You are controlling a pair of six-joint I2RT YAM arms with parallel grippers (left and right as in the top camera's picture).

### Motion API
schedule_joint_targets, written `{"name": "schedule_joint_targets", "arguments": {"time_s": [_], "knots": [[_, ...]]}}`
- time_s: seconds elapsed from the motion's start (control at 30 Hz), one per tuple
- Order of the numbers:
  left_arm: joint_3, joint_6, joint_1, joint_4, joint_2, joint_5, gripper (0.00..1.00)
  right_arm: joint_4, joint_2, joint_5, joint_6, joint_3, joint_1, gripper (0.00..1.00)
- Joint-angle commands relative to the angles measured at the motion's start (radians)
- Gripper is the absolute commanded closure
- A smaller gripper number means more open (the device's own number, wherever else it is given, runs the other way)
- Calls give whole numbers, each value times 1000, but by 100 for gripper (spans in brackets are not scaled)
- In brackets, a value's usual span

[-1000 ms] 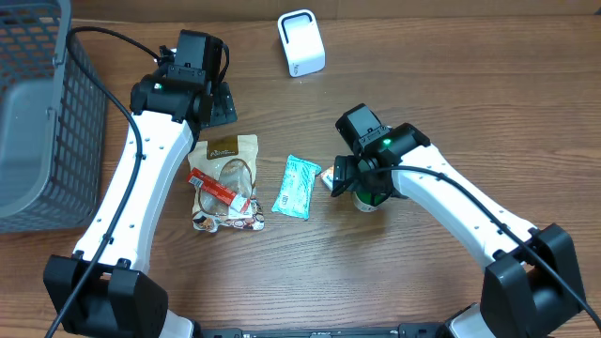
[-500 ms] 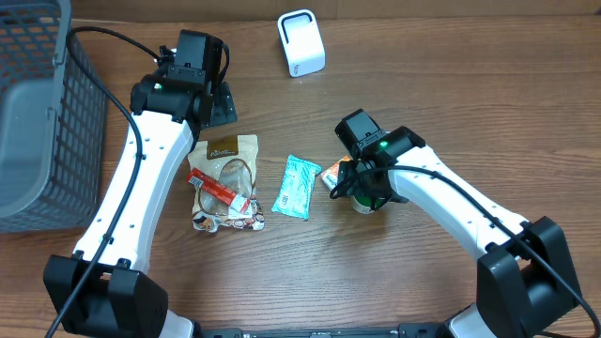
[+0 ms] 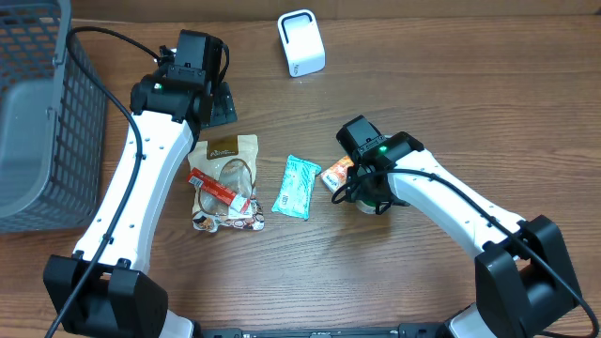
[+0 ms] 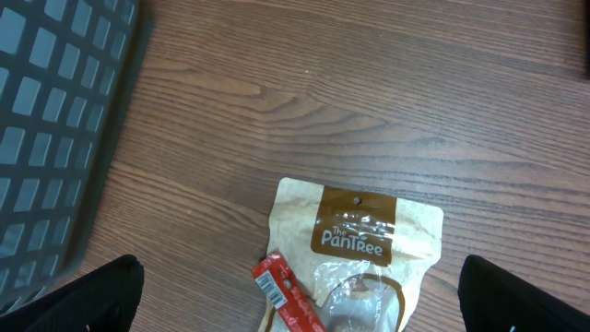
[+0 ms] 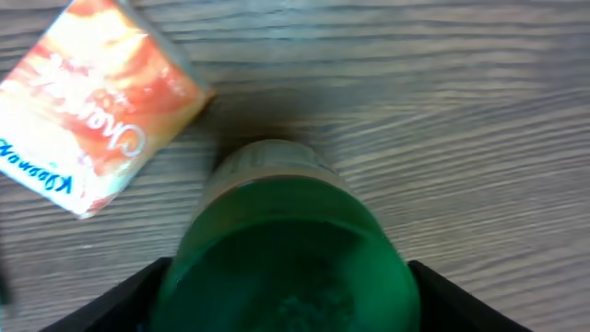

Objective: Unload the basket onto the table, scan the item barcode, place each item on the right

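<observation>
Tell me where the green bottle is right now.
In the overhead view, the green bottle sits right of centre on the table, under the right gripper, just right of the orange packet.

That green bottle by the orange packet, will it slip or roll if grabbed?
The green round plastic bottle looks smooth and curved, so it may slip when gripped. It seems to stand upright on the wooden table, so a nudge could tip it and set it rolling.
</observation>
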Motion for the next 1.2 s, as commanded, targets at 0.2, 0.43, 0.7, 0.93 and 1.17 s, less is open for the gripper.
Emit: {"name": "schedule_joint_targets", "arguments": {"time_s": [0.2,0.43,0.7,0.93,1.17], "knots": [[15,19,1,-2,-13,-16,1,5,2,107,-116,-4,-28,33],[15,19,1,-2,-13,-16,0,27,2,104,-117,-4,-117,33],[15,19,1,-2,-13,-16,0,35,2,99,-120,-2,-170,17],[15,19,1,-2,-13,-16,0,-100,-1,90,-142,171,-193,3],[15,19,1,-2,-13,-16,0,-149,-1,-241,-138,345,-190,9]]}}
